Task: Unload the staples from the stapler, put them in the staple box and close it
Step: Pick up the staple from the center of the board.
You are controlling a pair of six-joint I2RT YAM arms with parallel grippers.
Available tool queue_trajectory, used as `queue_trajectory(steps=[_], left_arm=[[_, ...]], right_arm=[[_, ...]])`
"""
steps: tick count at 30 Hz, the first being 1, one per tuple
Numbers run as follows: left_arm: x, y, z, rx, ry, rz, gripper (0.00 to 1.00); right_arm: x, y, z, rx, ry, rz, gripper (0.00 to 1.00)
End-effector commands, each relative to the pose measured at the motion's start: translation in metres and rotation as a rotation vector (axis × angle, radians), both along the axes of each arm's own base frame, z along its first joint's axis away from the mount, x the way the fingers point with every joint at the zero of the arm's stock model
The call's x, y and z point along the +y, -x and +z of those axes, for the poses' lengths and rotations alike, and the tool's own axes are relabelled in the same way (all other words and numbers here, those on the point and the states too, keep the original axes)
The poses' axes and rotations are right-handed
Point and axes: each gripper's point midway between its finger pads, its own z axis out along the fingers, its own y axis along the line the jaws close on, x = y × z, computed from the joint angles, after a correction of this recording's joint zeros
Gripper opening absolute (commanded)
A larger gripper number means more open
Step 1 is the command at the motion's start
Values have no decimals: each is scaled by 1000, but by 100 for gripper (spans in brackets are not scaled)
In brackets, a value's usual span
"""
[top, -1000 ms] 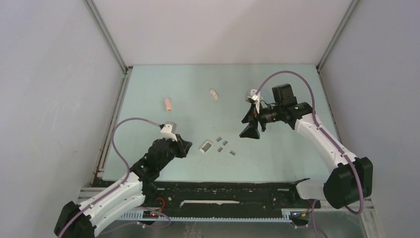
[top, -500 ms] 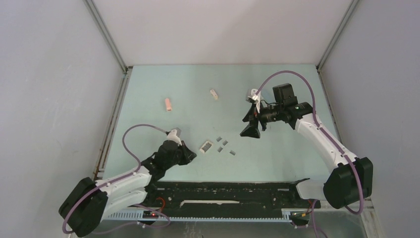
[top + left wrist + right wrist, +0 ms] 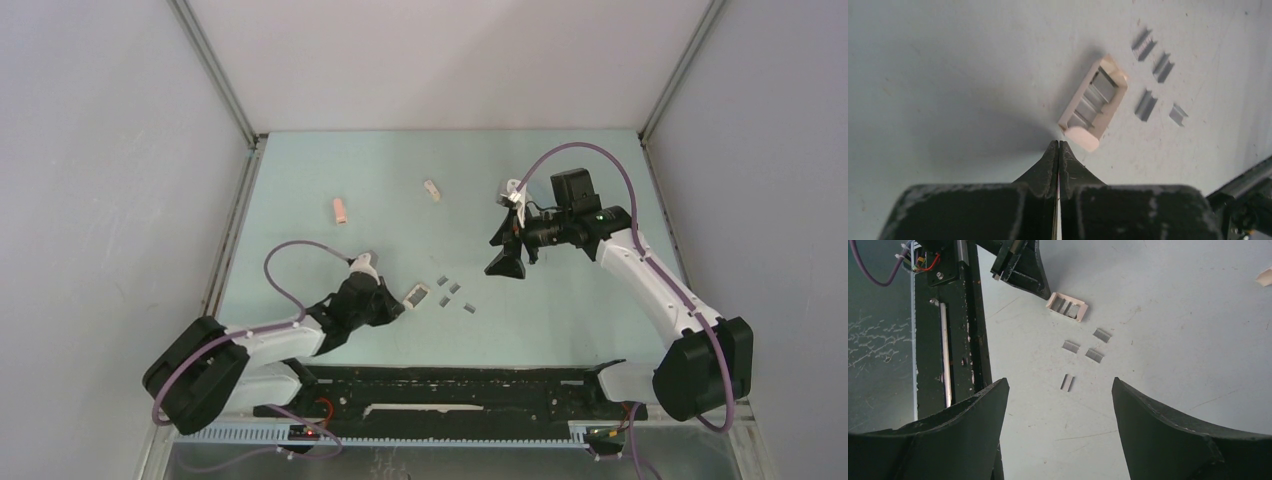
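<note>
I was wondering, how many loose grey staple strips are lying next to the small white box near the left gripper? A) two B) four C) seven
B: four separate staple strips lie loose just beside the small white box, countable in both wrist views.

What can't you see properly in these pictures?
- Left wrist view: grey staple strips inside the open box: how many, unclear.
- Right wrist view: a pale thing cut off by the right edge.
- Top view: too small to tell whether the left fingers touch the box.
</note>
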Motion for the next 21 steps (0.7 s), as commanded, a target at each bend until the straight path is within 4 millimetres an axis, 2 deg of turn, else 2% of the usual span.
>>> queue_trajectory(steps=[1,11,16,19,21], left_arm=[[5,-28,13,-52,-91,69,0],[10,-46,20,-68,-123,62,0],[27,-44,23,-89,-162,96,1],[44,-42,36,-151,-193,131,2],[49,-40,54,-228,-172,129,4]], right_arm=[[0,-3,6,-39,-15,7,85],[0,-2,7,-39,-20,10,85],[4,1,4,-19,-11,16,85],[11,3,-4,-11,29,15,84],[19,6,-10,-13,58,17,85]])
